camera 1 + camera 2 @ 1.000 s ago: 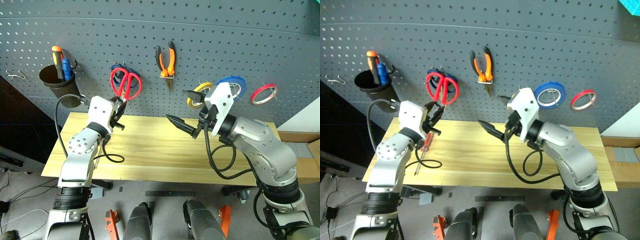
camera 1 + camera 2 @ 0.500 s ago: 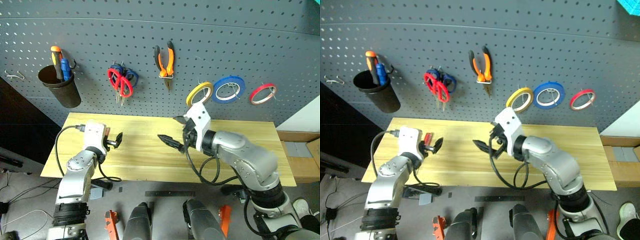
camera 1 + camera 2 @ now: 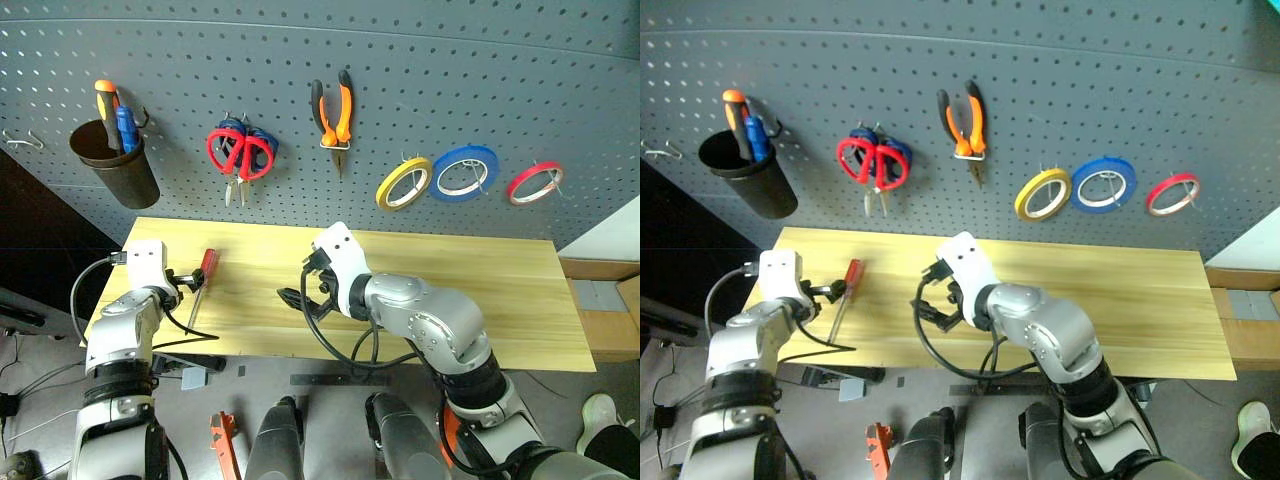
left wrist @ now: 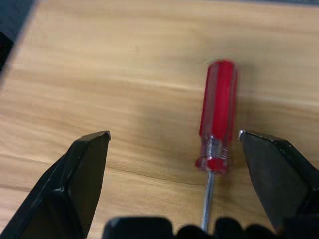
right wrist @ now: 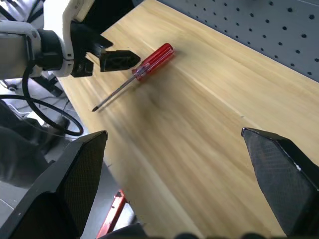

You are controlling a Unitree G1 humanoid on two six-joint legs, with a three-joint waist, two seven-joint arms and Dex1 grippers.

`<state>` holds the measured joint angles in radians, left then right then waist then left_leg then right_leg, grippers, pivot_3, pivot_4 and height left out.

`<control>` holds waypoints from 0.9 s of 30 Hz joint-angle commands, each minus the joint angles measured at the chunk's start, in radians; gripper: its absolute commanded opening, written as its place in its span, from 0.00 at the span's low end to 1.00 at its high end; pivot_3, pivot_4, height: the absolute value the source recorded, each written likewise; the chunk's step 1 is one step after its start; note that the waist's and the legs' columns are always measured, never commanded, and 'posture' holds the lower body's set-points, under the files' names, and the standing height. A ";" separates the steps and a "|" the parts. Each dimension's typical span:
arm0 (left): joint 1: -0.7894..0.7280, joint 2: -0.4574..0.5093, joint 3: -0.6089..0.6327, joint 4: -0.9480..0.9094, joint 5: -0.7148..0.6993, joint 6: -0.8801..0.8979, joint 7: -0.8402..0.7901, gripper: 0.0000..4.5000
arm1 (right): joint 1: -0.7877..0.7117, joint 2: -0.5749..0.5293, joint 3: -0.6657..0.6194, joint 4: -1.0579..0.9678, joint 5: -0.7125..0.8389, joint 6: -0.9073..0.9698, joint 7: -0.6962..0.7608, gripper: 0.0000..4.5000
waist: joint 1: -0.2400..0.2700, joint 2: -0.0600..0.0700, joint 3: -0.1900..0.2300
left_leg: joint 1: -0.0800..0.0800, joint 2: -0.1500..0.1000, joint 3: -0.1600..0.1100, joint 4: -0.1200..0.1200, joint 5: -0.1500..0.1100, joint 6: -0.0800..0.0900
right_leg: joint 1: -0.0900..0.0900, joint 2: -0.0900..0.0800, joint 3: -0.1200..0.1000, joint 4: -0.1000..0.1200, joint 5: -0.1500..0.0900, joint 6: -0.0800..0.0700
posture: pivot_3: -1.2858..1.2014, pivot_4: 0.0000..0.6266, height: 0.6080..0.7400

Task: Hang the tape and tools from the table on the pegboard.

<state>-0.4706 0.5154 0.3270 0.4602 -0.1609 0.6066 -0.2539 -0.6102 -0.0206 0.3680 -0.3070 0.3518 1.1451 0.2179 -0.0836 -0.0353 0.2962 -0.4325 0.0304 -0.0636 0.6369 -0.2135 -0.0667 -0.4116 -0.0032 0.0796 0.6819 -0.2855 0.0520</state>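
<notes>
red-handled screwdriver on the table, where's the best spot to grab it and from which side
Probably the slim screwdriver with the red translucent handle is best taken by that handle: it is the thickest part, while the thin metal shaft gives little to grip. It lies flat on the light wooden table, so coming from above with the jaws across the handle looks soundest. The left gripper is open, the handle between its jaws.

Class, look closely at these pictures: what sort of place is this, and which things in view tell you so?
Most likely a workshop or tool bench. A dark grey pegboard holds hung pliers, scissors and rolls of tape, and a wooden table below carries a red-handled screwdriver.
</notes>
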 commanded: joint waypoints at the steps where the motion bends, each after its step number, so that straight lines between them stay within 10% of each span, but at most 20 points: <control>1: -0.076 0.026 -0.037 0.130 0.017 -0.035 -0.034 0.99 | -0.036 0.018 0.014 0.011 -0.023 -0.021 0.001 1.00 | 0.000 0.000 0.009 | 0.000 0.000 -0.001 0.000 0.000 0.000 | 0.000 0.000 -0.001 0.000 0.000 0.000 | 0.48 0.58 1.00; 16: -0.222 0.039 -0.159 0.410 0.095 -0.170 -0.098 0.99 | -0.065 0.050 -0.001 0.001 -0.025 0.013 0.003 1.00 | -0.003 0.003 0.029 | -0.002 0.000 -0.004 -0.001 0.000 0.000 | -0.001 -0.001 -0.008 0.000 0.000 0.000 | 0.47 0.60 1.00; 27: -0.146 0.050 -0.117 0.315 0.065 -0.207 -0.077 0.19 | -0.104 0.033 -0.021 0.030 -0.044 -0.019 0.016 1.00 | -0.005 0.003 0.029 | -0.002 0.001 -0.005 -0.001 0.000 0.000 | -0.001 -0.002 -0.008 0.000 0.000 0.000 | 0.47 0.53 1.00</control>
<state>-0.6420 0.5457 0.1891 0.8146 -0.0895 0.4066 -0.3387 -0.6952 0.0073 0.3636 -0.2600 0.3065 1.1500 0.2198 -0.0883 -0.0326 0.3256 -0.4350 0.0311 -0.0682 0.6359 -0.2132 -0.0671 -0.4130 -0.0049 0.0719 0.6819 -0.2857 0.0519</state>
